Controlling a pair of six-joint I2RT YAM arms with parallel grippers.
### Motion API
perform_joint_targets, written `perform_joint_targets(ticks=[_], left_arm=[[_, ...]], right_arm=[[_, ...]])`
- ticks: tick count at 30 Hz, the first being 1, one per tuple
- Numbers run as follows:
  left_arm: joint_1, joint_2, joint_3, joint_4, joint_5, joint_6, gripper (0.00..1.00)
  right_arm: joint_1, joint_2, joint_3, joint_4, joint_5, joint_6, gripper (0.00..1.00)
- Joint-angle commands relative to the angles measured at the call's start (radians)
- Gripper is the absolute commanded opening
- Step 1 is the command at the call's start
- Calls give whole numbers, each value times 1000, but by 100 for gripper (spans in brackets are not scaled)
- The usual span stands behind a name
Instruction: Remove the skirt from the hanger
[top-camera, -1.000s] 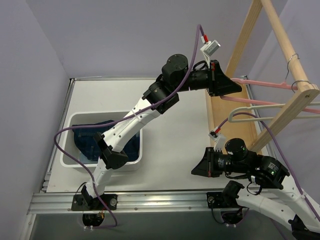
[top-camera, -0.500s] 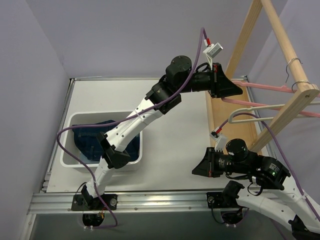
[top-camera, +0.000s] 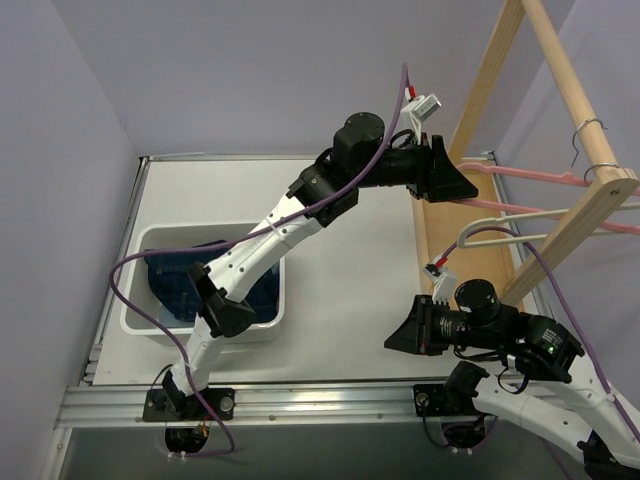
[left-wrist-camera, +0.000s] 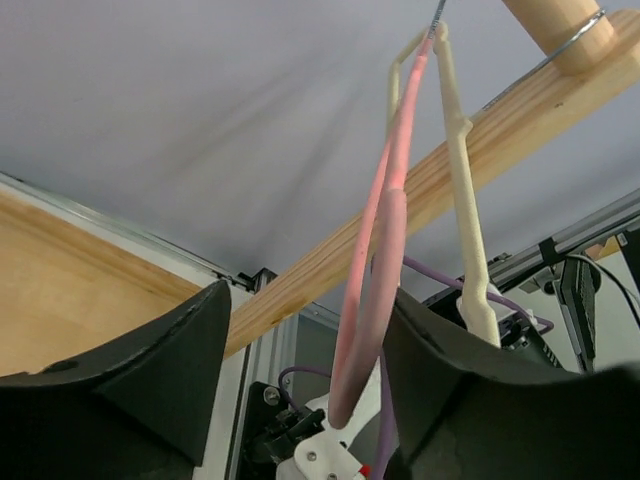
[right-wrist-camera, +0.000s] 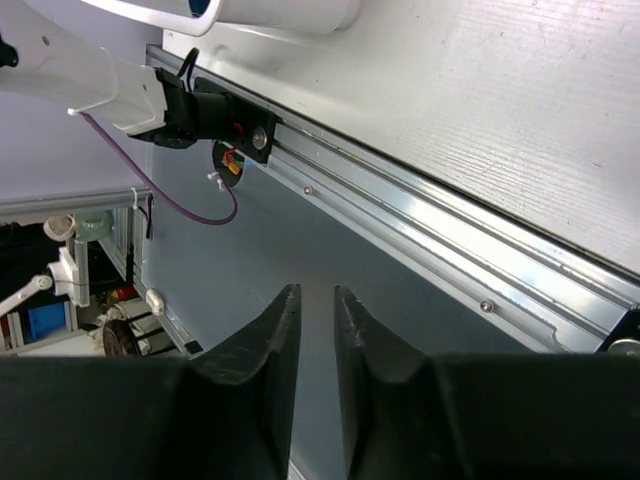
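Observation:
The skirt (top-camera: 200, 285) is a dark blue heap lying in the white bin (top-camera: 135, 300) at the table's left. A bare pink hanger (top-camera: 530, 172) hangs on the wooden rack (top-camera: 560, 70) at the right. My left gripper (top-camera: 465, 183) reaches up to its near end and stands open. In the left wrist view the pink hanger (left-wrist-camera: 385, 230) drops between the jaws of the left gripper (left-wrist-camera: 312, 300), close against the right finger. My right gripper (top-camera: 392, 340) hovers well above the table's front edge. In its wrist view the right gripper (right-wrist-camera: 317, 290) is open by a narrow gap, holding nothing.
A cream hanger (top-camera: 500, 225) hangs just below the pink one; it also shows beside it as the cream hanger (left-wrist-camera: 465, 220) in the left wrist view. The rack's wooden base board (top-camera: 450, 240) lies along the table's right side. An aluminium rail (right-wrist-camera: 450, 260) edges the table front.
The left jaws have opened wide at the pink hanger's end, where they were shut before. The right jaws have parted slightly. Both arms have barely shifted.

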Motion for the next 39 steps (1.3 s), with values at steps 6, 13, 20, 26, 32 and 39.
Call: perform_joint_targets(ticks=[6, 13, 20, 26, 32, 39], left_arm=[[45, -213, -89, -67, -41, 109, 94], [56, -359, -193, -128, -85, 184, 94], [79, -525, -365, -228, -170, 236, 94], [81, -709, -596, -323, -321, 261, 94], [84, -954, -901, -430, -567, 167, 94], [94, -1245, -1188, -515, -696, 0, 94]], right_arm=[[6, 49, 45, 4, 29, -29, 42], [6, 122, 41, 23, 21, -73, 77], [7, 205, 7, 79, 6, -111, 100], [6, 285, -1, 95, 194, -153, 100], [4, 365, 21, 109, 365, -157, 100], [3, 448, 28, 136, 479, -142, 100]])
